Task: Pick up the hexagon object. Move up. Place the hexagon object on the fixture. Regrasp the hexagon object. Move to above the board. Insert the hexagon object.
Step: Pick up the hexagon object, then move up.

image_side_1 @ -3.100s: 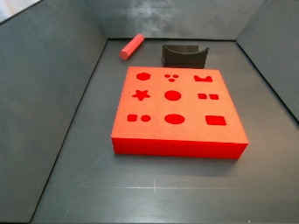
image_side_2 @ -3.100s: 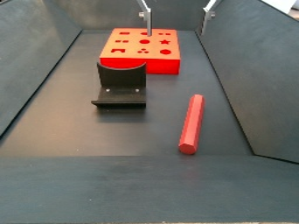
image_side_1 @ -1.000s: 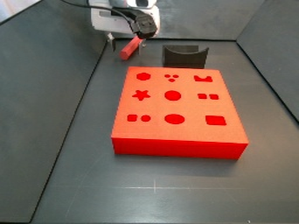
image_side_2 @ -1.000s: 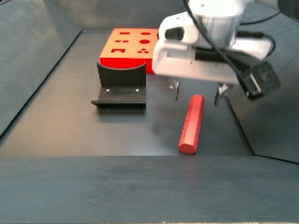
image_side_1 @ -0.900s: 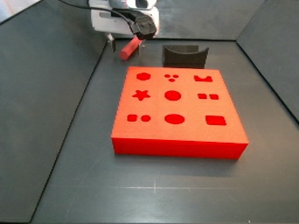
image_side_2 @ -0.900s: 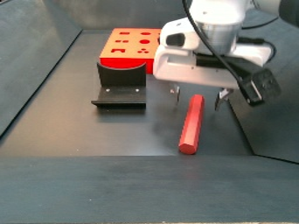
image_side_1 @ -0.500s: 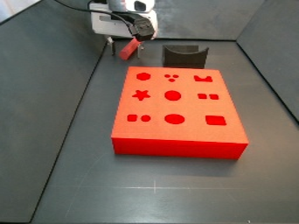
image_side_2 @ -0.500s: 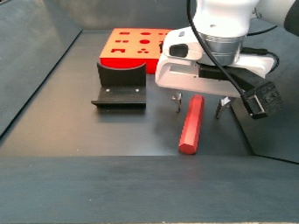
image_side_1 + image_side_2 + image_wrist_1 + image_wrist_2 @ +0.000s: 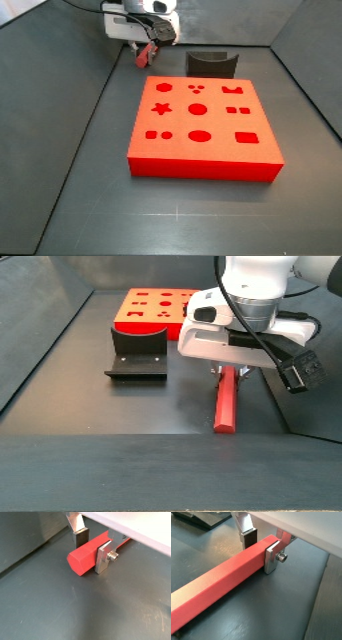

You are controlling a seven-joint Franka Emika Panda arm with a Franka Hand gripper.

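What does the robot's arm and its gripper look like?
The arm is white and rounded, with black cables looping down its side. The gripper, low over the floor around the hexagon object, has a boxy white body. In both wrist views its fingers are flat silver plates with dark pads, and one shows a small screw.

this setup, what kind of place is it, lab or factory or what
Probably a robot test cell for peg insertion: a bare dark walled bin, a red board of shaped holes, a fixture, and the gripper straddling the hexagon object on the floor.
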